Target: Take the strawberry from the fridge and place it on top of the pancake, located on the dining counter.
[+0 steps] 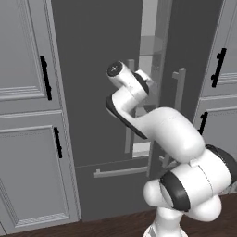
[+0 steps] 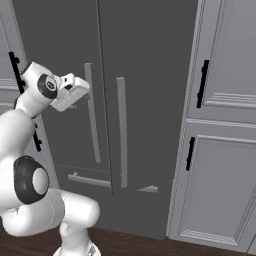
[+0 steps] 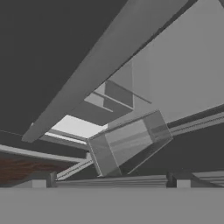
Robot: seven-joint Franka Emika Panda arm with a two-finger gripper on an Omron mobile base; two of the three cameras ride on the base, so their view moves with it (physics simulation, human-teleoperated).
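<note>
Fridge [image 1: 92, 69] between grey cabinets [image 1: 28, 115]

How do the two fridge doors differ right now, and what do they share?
The left fridge door is closed, flat with the front; the right fridge door stands ajar, leaving a gap that shows the pale interior. The gripper, open, sits by the left door's handle, while the right door's handle is untouched. Both doors are dark grey with long vertical grey bar handles.
</note>
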